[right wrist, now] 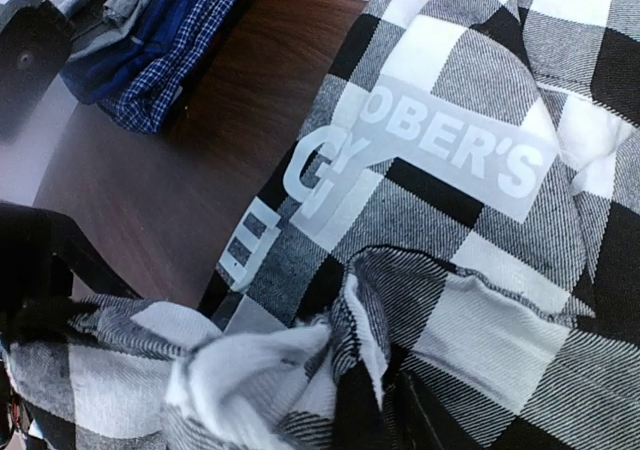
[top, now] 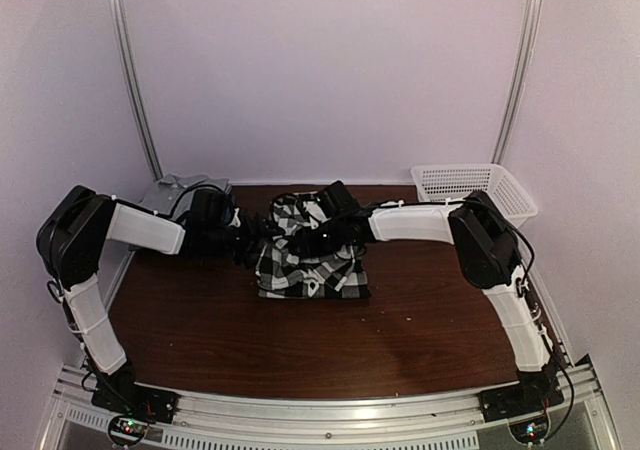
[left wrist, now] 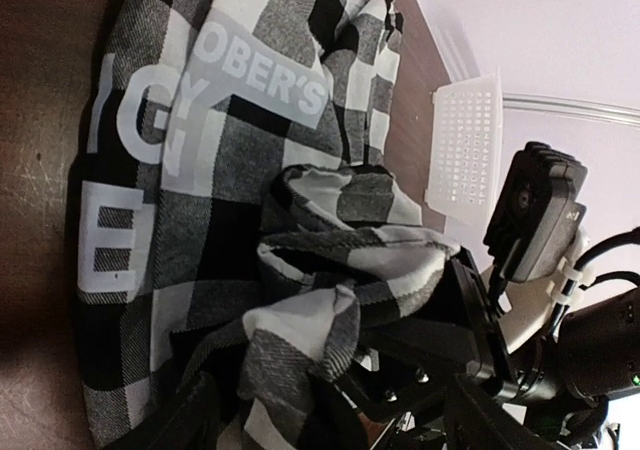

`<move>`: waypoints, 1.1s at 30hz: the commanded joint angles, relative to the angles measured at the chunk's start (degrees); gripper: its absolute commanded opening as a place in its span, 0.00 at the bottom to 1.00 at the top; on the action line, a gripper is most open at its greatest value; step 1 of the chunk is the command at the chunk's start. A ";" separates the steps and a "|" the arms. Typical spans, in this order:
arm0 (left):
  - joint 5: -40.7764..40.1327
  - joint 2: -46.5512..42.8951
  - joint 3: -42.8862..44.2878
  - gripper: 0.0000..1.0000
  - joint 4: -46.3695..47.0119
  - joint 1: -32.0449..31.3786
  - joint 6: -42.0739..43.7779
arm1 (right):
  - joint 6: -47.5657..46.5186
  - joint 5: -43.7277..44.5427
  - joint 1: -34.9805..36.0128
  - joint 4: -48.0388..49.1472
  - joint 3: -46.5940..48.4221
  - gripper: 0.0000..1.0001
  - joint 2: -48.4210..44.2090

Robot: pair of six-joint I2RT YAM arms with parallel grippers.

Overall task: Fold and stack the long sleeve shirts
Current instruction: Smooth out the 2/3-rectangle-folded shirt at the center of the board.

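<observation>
One plaid shirt (top: 310, 268), bunched — left end effector (left wrist: 335, 417) spread apart around cloth; right end effector (top: 316, 234) half-hidden — cannot tell.

You see the plaid shirt (top: 312, 270) bunched beneath your right gripper (top: 312, 233), just right of your left gripper (top: 250, 242). A grey shirt (top: 172, 192) lies behind-left of the left gripper; the white basket (top: 466, 181) sits well right of the right one.

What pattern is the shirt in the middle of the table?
The shirt is black-and-white plaid; clearest in the right wrist view.
</observation>
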 commanded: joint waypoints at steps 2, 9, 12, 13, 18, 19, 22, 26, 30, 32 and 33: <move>-1.27 -2.51 -2.45 0.78 5.24 0.43 -2.02 | 1.76 -3.92 -0.08 3.17 3.74 0.47 3.11; -1.90 -6.22 -6.15 0.75 5.86 -0.15 -2.19 | 2.07 -8.05 -0.08 6.57 6.76 0.50 5.45; -3.29 -8.59 -7.69 0.66 4.01 -0.85 -1.56 | 2.11 -8.91 -0.08 6.83 7.91 0.54 6.27; -3.78 -9.37 -7.96 0.63 3.11 -1.03 -1.22 | 2.00 -9.05 -0.08 6.98 8.27 0.55 6.50; -4.88 -10.39 -8.77 0.45 1.27 -1.42 -0.14 | 2.14 -10.21 -0.23 6.80 11.30 0.64 7.81; -4.79 -10.16 -8.78 0.42 1.32 -1.48 -0.13 | 2.27 -10.51 -0.19 6.62 12.02 0.67 8.11; -4.29 -9.18 -8.22 0.31 1.85 -1.62 -0.06 | 2.46 -11.05 -0.59 6.07 12.96 0.70 8.12; -3.55 -6.77 -5.68 0.18 1.66 -1.62 0.24 | 3.68 -11.52 -2.28 5.87 11.88 0.73 6.17; -4.06 -3.75 -0.74 0.16 -1.47 -1.62 1.32 | 3.42 -10.85 -4.24 5.18 8.78 0.74 1.87; -4.24 -1.82 1.77 0.16 -2.66 -1.62 1.23 | 2.68 -9.84 -5.13 3.50 7.80 0.74 -0.25; -4.28 -0.85 2.62 0.16 -2.76 -1.62 0.99 | 2.15 -9.15 -5.46 2.43 7.30 0.74 -1.37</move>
